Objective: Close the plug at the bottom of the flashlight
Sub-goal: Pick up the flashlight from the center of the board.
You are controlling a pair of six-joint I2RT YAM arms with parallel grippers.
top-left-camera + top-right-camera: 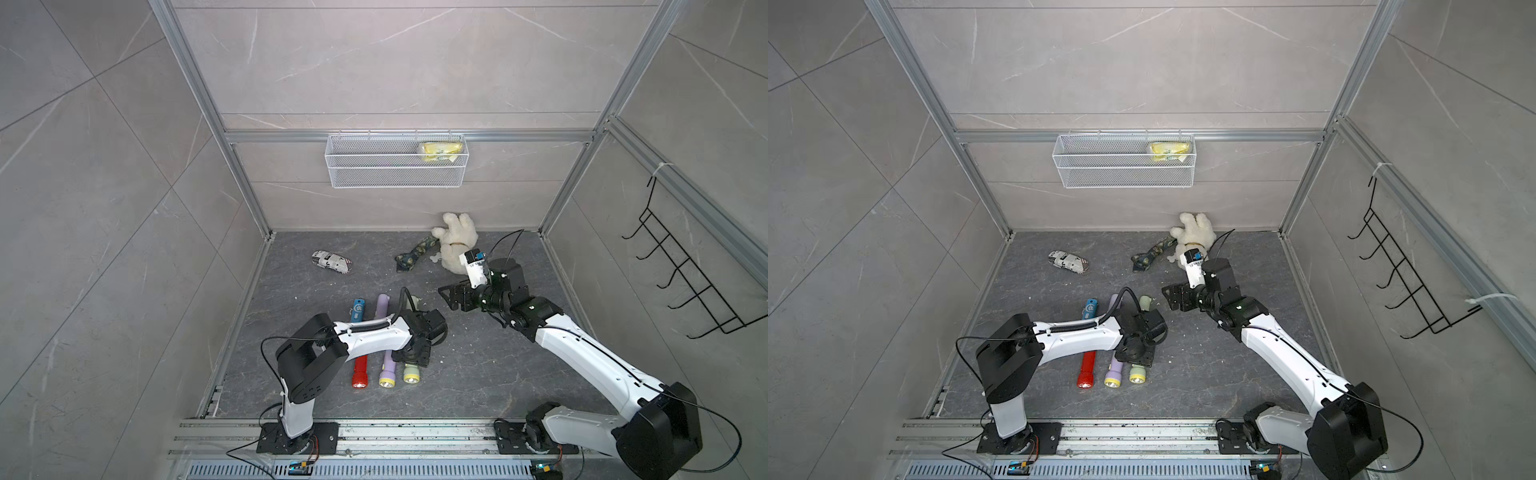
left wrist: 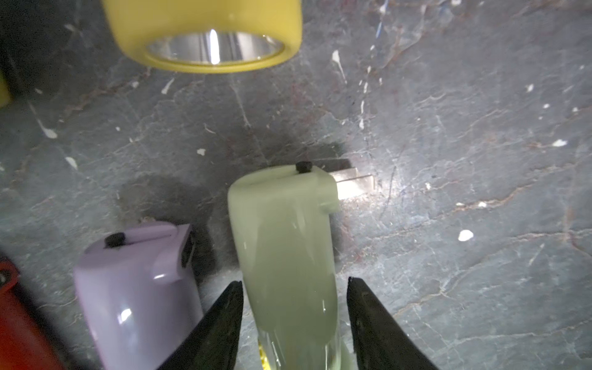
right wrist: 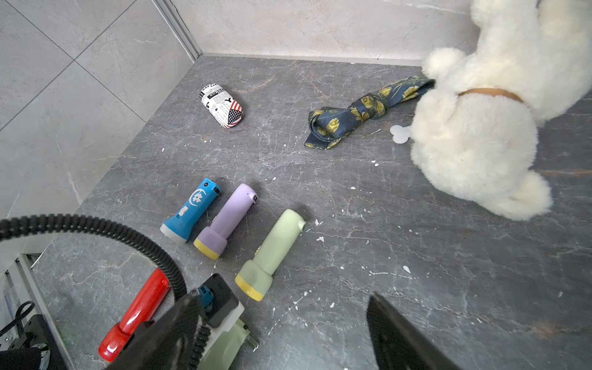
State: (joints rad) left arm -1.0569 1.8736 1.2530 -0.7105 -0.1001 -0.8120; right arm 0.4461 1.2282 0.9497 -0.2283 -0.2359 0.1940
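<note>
Several flashlights lie on the dark floor. In the near row, the pale green flashlight (image 2: pixel 282 256) has its metal plug (image 2: pixel 352 184) folded out from the bottom end. My left gripper (image 2: pixel 294 298) points down over it and is open. One finger stands on each side of the body, and a thin gap shows at one side. In both top views the arm hides all but the yellow head (image 1: pixel 411 374) (image 1: pixel 1137 374). My right gripper (image 1: pixel 451 297) (image 3: pixel 288 336) hovers open and empty to the right, above the floor.
A purple flashlight (image 2: pixel 134 288) and a red one (image 3: pixel 137 314) lie close beside the green one. Blue (image 3: pixel 192 208), purple (image 3: pixel 227 217) and green (image 3: pixel 272 253) ones lie farther back. A plush toy (image 1: pixel 457 241), patterned cloth (image 1: pixel 415 253) and printed pouch (image 1: pixel 332 261) sit behind.
</note>
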